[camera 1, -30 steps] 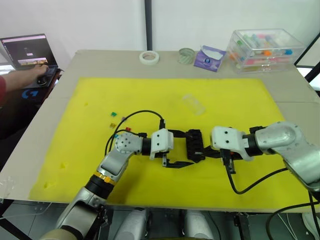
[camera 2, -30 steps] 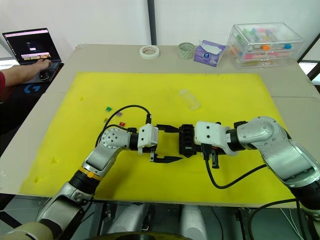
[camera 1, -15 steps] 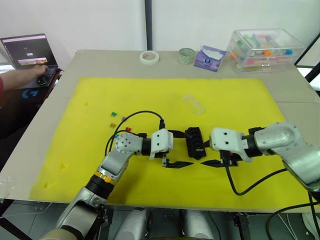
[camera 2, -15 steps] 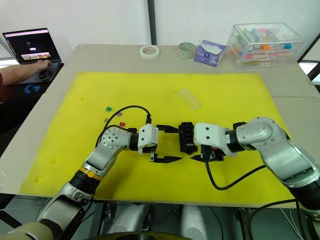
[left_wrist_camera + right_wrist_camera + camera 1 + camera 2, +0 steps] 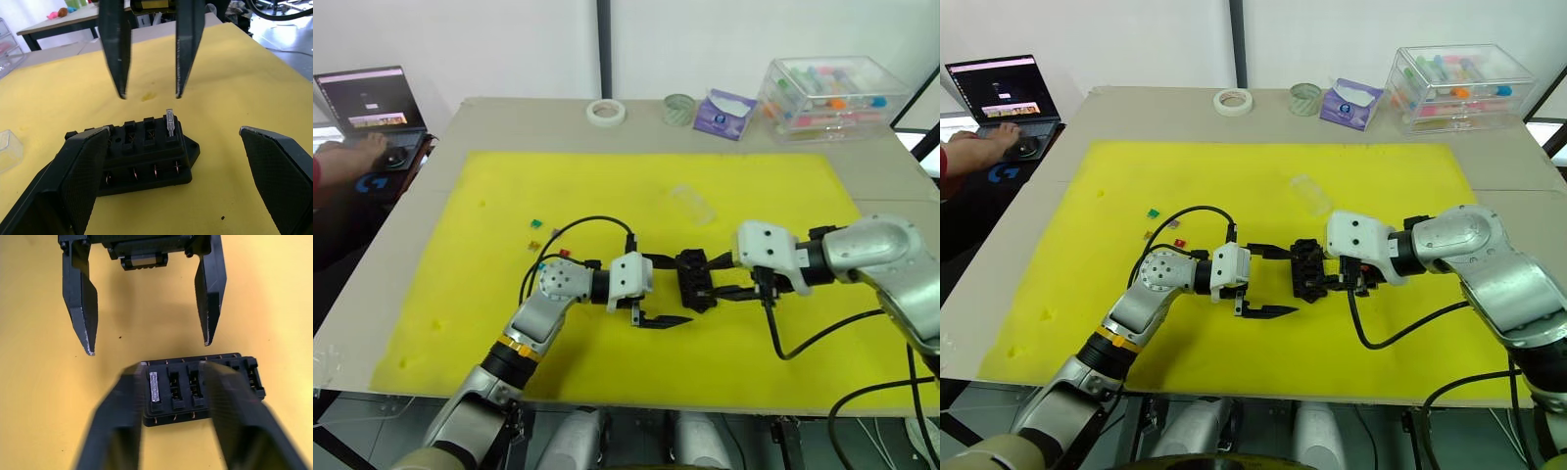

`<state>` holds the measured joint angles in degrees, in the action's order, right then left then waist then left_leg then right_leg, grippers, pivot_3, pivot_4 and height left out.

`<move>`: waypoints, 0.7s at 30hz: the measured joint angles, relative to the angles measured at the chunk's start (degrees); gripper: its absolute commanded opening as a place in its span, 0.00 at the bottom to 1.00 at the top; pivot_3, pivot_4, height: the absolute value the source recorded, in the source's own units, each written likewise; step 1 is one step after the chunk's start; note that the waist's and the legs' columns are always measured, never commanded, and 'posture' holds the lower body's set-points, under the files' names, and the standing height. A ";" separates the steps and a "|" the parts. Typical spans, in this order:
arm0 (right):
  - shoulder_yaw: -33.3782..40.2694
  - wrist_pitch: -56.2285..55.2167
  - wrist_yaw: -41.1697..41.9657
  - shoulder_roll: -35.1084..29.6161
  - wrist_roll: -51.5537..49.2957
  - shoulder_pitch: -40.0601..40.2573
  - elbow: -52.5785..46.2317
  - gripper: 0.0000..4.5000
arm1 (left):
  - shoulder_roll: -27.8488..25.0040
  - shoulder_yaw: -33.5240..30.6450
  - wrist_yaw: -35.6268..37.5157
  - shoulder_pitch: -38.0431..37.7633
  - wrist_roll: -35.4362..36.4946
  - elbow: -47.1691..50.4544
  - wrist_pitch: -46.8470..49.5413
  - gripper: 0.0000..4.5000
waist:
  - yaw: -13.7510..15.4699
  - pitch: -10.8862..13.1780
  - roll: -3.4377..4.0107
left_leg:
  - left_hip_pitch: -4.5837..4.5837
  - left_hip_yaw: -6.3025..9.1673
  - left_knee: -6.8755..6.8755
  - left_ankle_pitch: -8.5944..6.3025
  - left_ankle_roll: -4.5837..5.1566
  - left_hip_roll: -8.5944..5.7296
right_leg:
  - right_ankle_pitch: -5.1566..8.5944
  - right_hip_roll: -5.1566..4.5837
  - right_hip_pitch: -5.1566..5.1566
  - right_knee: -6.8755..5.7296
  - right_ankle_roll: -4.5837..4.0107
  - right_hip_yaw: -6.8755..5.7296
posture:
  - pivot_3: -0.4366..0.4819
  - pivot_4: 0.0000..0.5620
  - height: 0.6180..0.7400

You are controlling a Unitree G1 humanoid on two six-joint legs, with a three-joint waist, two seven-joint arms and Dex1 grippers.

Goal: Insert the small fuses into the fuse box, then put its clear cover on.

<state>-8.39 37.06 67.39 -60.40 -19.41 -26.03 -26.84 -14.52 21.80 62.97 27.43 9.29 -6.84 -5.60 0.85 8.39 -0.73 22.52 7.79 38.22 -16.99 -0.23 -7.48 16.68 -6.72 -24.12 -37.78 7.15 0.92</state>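
The black fuse box (image 5: pixel 695 281) lies on the yellow mat (image 5: pixel 607 186), between my two grippers. A greyish fuse (image 5: pixel 169 122) stands in one of its end slots; the other slots look bare. My left gripper (image 5: pixel 683 291) is open, its fingers either side of the box's left end. My right gripper (image 5: pixel 715 280) is open at the box's right side, with a gap between its fingertips and nothing held. Several small fuses lie loose further left: green (image 5: pixel 536 222), red (image 5: pixel 564 253), orange (image 5: pixel 534 245). The clear cover (image 5: pixel 692 204) rests behind the box.
Along the table's far edge are a tape roll (image 5: pixel 605 111), a glass jar (image 5: pixel 677 109), a purple tissue pack (image 5: pixel 724 113) and a large clear storage case (image 5: pixel 830 96). At the far left a person's hand (image 5: pixel 352 157) rests by a laptop (image 5: pixel 367 98).
My right gripper has drawn a little back and to the right, its fingertips now beside the fuse box. The left gripper and the box have stayed put.
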 measured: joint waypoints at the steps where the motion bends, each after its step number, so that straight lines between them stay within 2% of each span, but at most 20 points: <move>1: -0.15 -0.03 -0.02 0.03 0.12 0.15 0.10 0.08 | 0.01 0.00 0.00 0.00 0.00 0.00 0.00 1.00 | -0.01 0.00 0.00 | 0.00 0.00 0.00 0.00 0.00 0.00 | 0.00 0.00 0.00 0.00 0.00 0.00 | 0.48 0.27 1.00; 2: -0.32 -0.04 -0.03 0.11 0.16 0.23 0.14 0.00 | 0.01 0.00 0.00 0.00 0.00 0.00 0.00 1.00 | -0.04 0.00 0.00 | 0.00 0.00 0.00 0.00 0.00 0.00 | 0.00 0.00 0.00 0.00 0.00 0.00 | 0.48 0.27 1.00; 21: -2.57 -2.80 -0.48 0.92 2.66 2.39 1.33 0.00 | -0.16 0.00 0.00 0.01 -0.11 0.00 0.00 1.00 | -0.01 0.00 0.00 | 0.00 0.00 0.00 0.00 0.00 0.00 | 0.00 0.00 0.00 -0.01 0.00 0.00 | 0.48 0.27 1.00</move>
<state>-10.97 34.25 66.91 -59.48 -16.75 -23.63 -25.51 -14.68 21.80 62.97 27.43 9.18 -6.84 -5.60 0.83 8.39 -0.73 22.52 7.79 38.22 -16.99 -0.23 -7.48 16.68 -6.72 -24.13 -37.79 7.15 0.92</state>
